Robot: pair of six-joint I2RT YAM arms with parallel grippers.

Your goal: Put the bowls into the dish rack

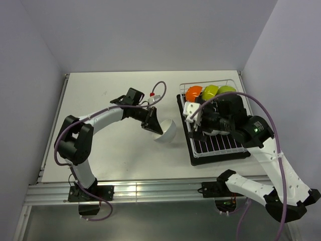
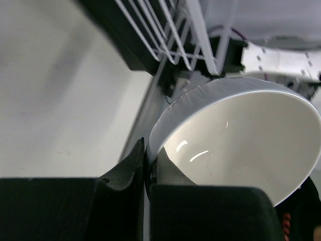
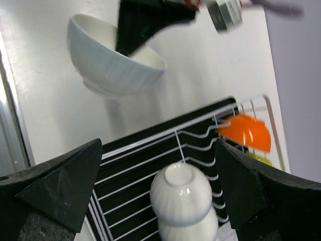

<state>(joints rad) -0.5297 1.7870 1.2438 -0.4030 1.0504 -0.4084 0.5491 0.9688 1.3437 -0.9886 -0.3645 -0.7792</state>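
Note:
My left gripper (image 1: 152, 122) (image 2: 147, 150) is shut on the rim of a white bowl (image 1: 166, 131) (image 2: 241, 135) (image 3: 110, 60). It holds the bowl tilted over the table, just left of the dish rack (image 1: 220, 145) (image 2: 165, 35) (image 3: 140, 155). At the rack's far end stand an orange bowl (image 1: 193, 93) (image 3: 246, 131) and two lime green bowls (image 1: 210, 91) (image 1: 226, 89). Two white bowls (image 1: 190, 108) (image 3: 181, 193) lie upside down one behind the other near the rack's middle. My right gripper (image 1: 198, 120) (image 3: 158, 150) hovers open above them, holding nothing.
The rack's black tray (image 1: 193, 153) lies on the right half of the white table (image 1: 110, 95). A metal rail (image 1: 150, 191) runs along the near edge. Grey walls close in at the back and sides. The right arm's cable (image 1: 261, 108) arcs over the rack.

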